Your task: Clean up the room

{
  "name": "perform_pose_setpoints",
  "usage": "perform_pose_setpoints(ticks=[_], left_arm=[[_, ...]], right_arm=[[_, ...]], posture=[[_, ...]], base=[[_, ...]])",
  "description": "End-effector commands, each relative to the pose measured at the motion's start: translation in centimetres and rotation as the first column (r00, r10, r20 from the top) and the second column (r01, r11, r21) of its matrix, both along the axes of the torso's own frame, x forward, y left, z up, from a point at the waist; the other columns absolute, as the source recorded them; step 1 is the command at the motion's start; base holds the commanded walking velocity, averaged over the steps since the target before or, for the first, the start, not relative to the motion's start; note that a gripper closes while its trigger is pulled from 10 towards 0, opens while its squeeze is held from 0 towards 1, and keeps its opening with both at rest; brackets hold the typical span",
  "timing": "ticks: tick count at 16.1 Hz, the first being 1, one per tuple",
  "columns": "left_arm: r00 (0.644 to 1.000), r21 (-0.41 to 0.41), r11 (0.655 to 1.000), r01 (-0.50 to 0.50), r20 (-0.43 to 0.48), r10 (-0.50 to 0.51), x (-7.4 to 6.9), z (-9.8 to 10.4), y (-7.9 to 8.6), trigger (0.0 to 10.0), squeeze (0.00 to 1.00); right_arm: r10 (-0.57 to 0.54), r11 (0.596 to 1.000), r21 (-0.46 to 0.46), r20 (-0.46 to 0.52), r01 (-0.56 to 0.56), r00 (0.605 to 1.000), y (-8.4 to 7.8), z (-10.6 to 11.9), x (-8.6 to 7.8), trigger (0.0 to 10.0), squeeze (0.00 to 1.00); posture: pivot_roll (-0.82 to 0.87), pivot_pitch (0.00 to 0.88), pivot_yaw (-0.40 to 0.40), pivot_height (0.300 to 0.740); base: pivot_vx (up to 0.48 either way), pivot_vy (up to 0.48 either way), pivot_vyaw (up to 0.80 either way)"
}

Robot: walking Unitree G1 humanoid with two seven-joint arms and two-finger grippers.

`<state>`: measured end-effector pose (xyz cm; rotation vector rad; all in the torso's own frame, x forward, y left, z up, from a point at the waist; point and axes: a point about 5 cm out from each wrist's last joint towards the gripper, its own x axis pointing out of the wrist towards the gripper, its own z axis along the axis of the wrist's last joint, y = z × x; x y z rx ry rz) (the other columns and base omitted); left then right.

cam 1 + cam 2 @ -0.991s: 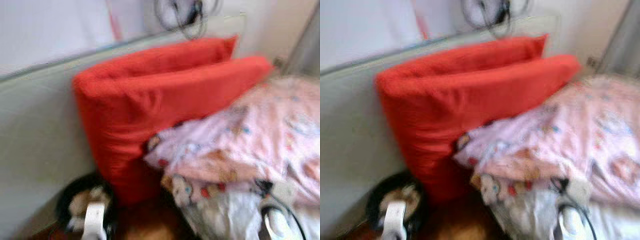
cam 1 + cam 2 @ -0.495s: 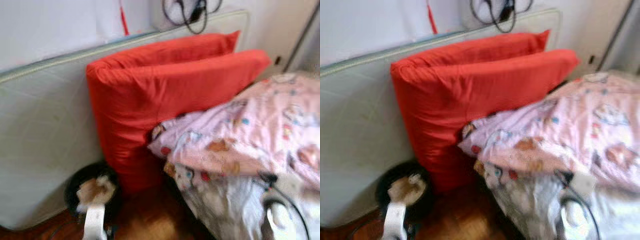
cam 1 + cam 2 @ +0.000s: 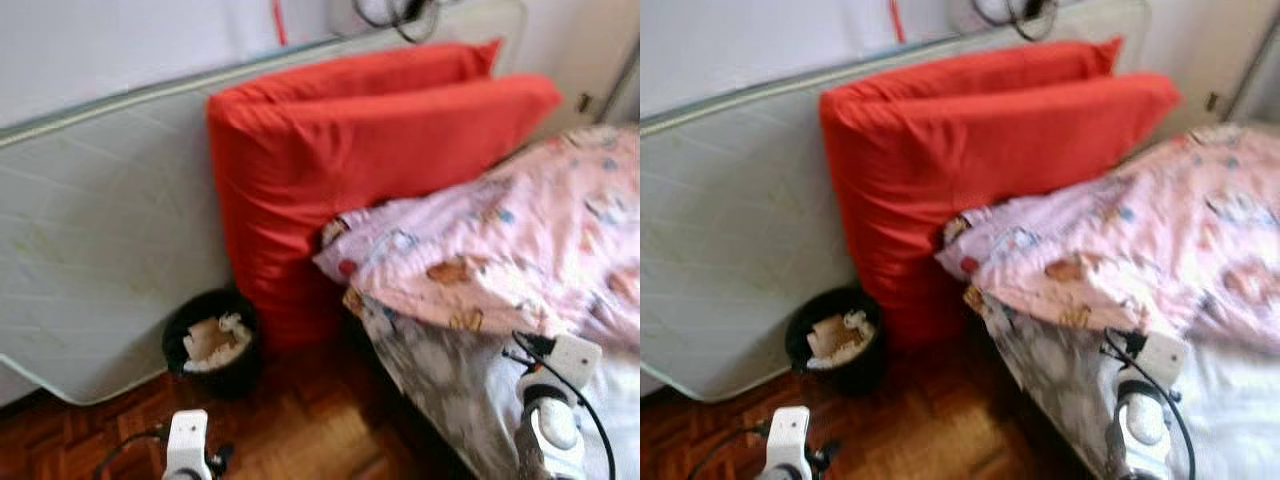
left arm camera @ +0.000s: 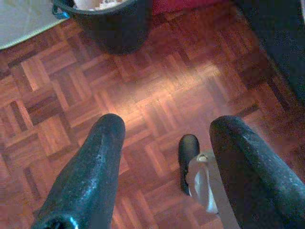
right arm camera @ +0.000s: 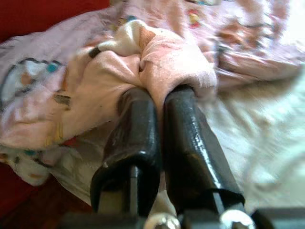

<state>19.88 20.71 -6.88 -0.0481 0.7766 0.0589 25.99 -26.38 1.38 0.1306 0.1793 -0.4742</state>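
Right gripper [image 5: 155,102] pinching pink blanket [image 5: 162,57] — left gripper [image 4: 164,138] spread above parquet floor [image 4: 157,90]

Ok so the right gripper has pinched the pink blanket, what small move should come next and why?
Probably draw the right gripper back and upward: its fingers are shut on a bunched fold of the pink blanket, which lies crumpled against the red cushion, so pulling should spread it over the bed.

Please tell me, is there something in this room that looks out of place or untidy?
Yes. A bare mattress stands on its edge against the wall, with a folded red cushion propped against it. The pink blanket lies crumpled on the bed, and the right gripper is shut on a fold of it. The black bin is full of paper.
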Motion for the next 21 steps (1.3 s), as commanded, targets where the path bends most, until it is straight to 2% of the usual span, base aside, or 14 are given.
perform_pose_setpoints(ticks=[1, 6, 9, 12, 15, 17, 21], left_arm=[[1.0, 0.005, 1.0, -0.008, -0.012, 0.008, -0.3, -0.1, 0.3, 10.0, 0.0], [1.0, 0.003, 1.0, -0.01, -0.011, 0.01, -0.3, -0.1, 0.3, 10.0, 0.0], [1.0, 0.004, 1.0, -0.009, -0.007, 0.009, -0.3, -0.1, 0.3, 10.0, 0.0], [1.0, 0.01, 1.0, -0.001, -0.011, 0.002, -0.3, -0.1, 0.3, 10.0, 0.0], [1.0, 0.01, 1.0, 0.006, -0.008, -0.006, -0.3, -0.1, 0.2, 10.0, 0.0], [1.0, 0.01, 1.0, 0.008, -0.009, -0.008, -0.3, -0.1, 0.1, 10.0, 0.0], [1.0, 0.009, 1.0, 0.014, -0.008, -0.014, -0.2, -0.1, 0.0, 10.0, 0.0]], right_arm=[[-0.011, 1.0, -0.013, 0.026, 0.012, 1.0, -0.2, 0.4, 0.1, 10.0, 0.0], [-0.019, 0.999, -0.037, 0.039, 0.021, 0.999, -0.3, 0.7, 0.0, 10.0, 0.0], [0.024, 0.999, -0.04, 0.041, -0.022, 0.999, 0.5, 0.6, 0.1, 10.0, 0.0], [0.07, 0.997, -0.045, 0.046, -0.067, 0.997, 1.2, 0.6, 0.1, 10.0, 0.0], [0.144, 0.986, -0.1, 0.098, -0.134, 0.985, 2.1, 1.4, 0.1, 10.0, 0.0], [0.168, 0.979, -0.135, 0.092, -0.155, 0.981, 2.3, 1.4, -0.1, 10.0, 0.0], [0.205, 0.959, -0.221, 0.112, -0.177, 0.972, 3.4, 1.7, -1.9, 10.0, 0.0]], posture=[[0.06, 0.006, 0.05, 0.74], [0.06, 0.013, 0.046, 0.74], [0.06, 0.015, 0.046, 0.74], [0.06, 0.017, 0.046, 0.74], [0.06, 0.017, 0.045, 0.74], [0.06, 0.017, 0.043, 0.74], [0.06, 0.015, 0.039, 0.74]], base=[[-0.315, 0.0, 0.0], [-0.317, 0.0, 0.0], [-0.305, 0.0, 0.0], [0.0, 0.0, 0.0], [0.0, 0.0, 0.0], [0.0, 0.0, 0.0], [0.0, 0.0, 0.0]])
